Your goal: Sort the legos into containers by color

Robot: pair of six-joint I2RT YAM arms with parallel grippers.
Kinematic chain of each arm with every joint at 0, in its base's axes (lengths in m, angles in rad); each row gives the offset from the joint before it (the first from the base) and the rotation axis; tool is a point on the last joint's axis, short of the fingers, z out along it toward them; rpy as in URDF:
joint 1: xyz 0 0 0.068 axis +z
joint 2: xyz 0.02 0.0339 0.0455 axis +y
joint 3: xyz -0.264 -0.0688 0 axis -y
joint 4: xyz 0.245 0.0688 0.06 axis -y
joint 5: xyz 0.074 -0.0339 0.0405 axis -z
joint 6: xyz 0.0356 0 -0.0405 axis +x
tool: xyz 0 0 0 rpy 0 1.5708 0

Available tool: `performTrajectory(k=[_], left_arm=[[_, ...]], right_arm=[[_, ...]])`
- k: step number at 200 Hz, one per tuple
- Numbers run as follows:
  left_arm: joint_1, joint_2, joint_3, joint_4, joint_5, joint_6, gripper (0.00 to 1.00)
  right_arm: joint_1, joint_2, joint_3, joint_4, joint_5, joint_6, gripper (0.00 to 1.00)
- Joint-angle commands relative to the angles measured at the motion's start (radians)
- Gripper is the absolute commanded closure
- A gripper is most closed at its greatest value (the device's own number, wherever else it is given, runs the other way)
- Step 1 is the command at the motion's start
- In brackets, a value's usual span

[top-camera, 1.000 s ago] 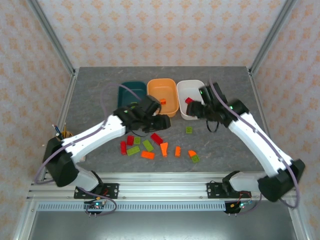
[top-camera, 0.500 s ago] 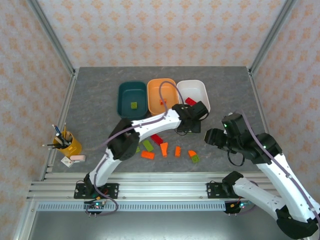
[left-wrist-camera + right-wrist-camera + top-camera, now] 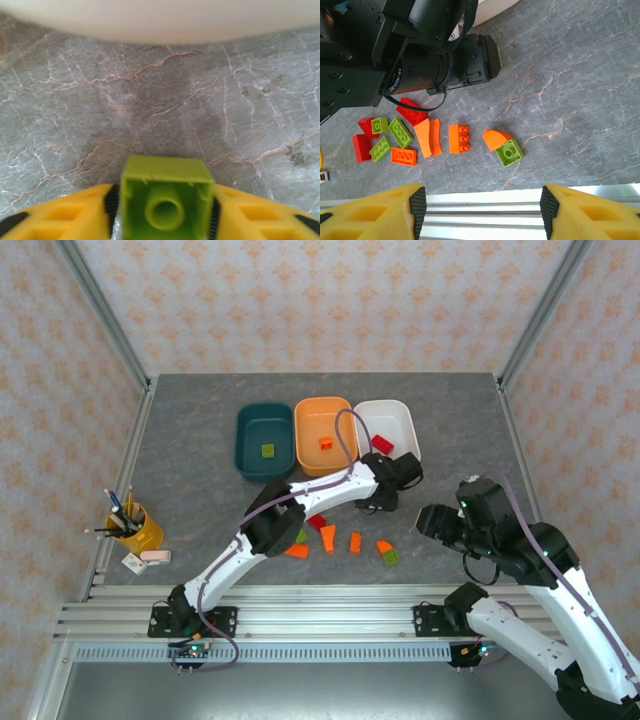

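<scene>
Progress is early: the dark teal plastic tub (image 3: pixel 248 432), orange plastic tub (image 3: pixel 325 418) and white plastic tub (image 3: pixel 396 418) hold one brick each, the left gripper (image 3: pixel 165 212) clamps a yellow-green plastic brick (image 3: pixel 165 187) just short of the white plastic tub, and the spread, empty right gripper (image 3: pixel 482 212) hangs to the right of roughly ten unsorted bricks (image 3: pixel 460 138).

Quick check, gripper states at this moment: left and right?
Left gripper: closed on a yellow-green lego, near the white tub's wall.
Right gripper: open, holding nothing.
</scene>
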Motion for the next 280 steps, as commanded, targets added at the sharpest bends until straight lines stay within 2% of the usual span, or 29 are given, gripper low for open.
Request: performTrajectory(k=[1,18,42,73,100,131,158,180,207,230,280], left_arm=[[0.006,0.012,0.030,-0.009,-0.034,0.014,0.60],[0.006,-0.003,0.033,-0.015,-0.047,0.018,0.67],[0.006,-0.079,0.005,-0.034,-0.067,0.022,0.68],[0.047,-0.305,-0.209,0.012,-0.050,0.012,0.68],[0.148,-0.509,-0.408,0.008,-0.027,0.028,0.68],[0.314,-0.657,-0.528,-0.052,-0.009,0.113,0.68],[0.447,-0.639,-0.531,-0.096,-0.002,0.192,0.68],[0.511,-0.559,-0.477,-0.122,-0.033,0.249,0.68],[0.554,-0.455,-0.400,-0.178,-0.074,0.268,0.68],[0.584,-0.419,-0.404,-0.179,-0.100,0.269,0.68],[0.619,-0.347,-0.409,-0.168,-0.126,0.314,0.68]], right_arm=[[0.005,-0.008,-0.009,-0.016,0.011,0.019,0.36],[0.005,-0.008,-0.008,-0.010,0.009,0.014,0.36],[0.005,-0.007,-0.014,0.008,-0.005,-0.010,0.36],[0.005,0.014,-0.021,0.085,-0.061,-0.076,0.37],[0.026,0.104,-0.006,0.204,-0.120,-0.123,0.37],[0.147,0.293,0.065,0.336,-0.083,-0.140,0.37],[0.198,0.464,0.123,0.460,-0.100,-0.127,0.37],[0.198,0.576,0.145,0.580,-0.136,-0.082,0.37],[0.198,0.688,0.178,0.673,-0.140,-0.034,0.36],[0.198,0.756,0.214,0.695,-0.145,-0.018,0.36],[0.197,0.773,0.196,0.697,-0.148,-0.003,0.36]])
